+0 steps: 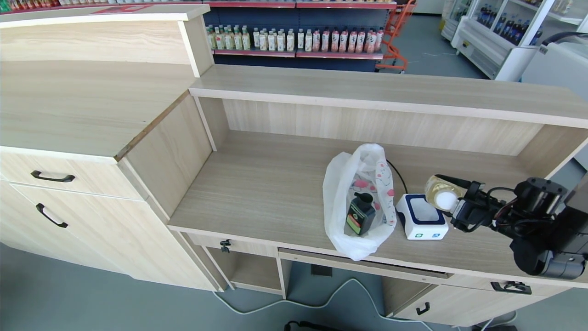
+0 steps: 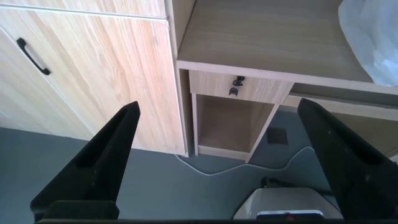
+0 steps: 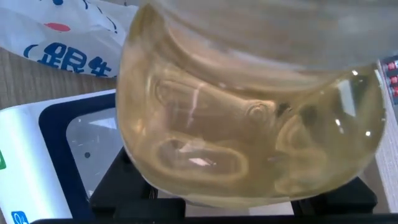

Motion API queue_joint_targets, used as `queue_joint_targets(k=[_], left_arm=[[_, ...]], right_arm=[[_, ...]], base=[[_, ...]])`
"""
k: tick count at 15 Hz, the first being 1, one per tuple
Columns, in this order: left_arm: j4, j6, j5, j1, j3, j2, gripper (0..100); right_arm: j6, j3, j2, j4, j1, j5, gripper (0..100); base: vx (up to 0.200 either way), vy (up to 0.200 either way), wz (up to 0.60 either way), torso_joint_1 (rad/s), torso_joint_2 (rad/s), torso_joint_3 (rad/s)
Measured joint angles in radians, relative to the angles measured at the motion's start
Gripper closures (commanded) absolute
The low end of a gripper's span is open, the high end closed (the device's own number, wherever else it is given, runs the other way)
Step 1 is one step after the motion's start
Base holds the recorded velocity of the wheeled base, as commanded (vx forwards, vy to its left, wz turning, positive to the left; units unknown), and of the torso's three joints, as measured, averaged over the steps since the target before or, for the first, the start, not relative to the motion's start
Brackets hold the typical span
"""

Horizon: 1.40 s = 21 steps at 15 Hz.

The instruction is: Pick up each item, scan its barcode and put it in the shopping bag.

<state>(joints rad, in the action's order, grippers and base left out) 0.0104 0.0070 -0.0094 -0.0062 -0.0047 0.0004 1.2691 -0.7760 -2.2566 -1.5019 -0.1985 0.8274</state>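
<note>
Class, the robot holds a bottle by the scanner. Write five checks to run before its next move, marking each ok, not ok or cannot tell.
1. bottle clamped in the right gripper: ok.
2. Bottle held just above the scanner: ok.
3. Barcode turned toward the scanner window: cannot tell.
4. shopping bag mouth open, dark bottle already inside: ok.
5. left gripper open, low, away from the counter top: ok.

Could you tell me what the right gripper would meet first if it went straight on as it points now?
Probably the white plastic shopping bag. The right gripper, jaws shut on a clear bottle of yellowish liquid, points across the white-and-blue scanner toward it. Height is unclear, so the bottle might clip the scanner.
</note>
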Motion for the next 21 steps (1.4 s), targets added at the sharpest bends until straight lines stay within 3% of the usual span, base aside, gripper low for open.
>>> queue_joint_targets(k=[10, 21], left_arm=[[0.0, 0.0, 0.0, 0.0, 0.0, 0.0, 0], [0.0, 0.0, 0.0, 0.0, 0.0, 0.0, 0]], right_arm=[[-0.001, -0.071, -0.07, -0.005, 0.076, 0.019, 100], [0.003, -0.042, -0.068, -0.003, 0.066, 0.02, 100]], base=[[0.0, 0.0, 0.0, 0.0, 0.0, 0.0], [0.0, 0.0, 0.0, 0.0, 0.0, 0.0]])
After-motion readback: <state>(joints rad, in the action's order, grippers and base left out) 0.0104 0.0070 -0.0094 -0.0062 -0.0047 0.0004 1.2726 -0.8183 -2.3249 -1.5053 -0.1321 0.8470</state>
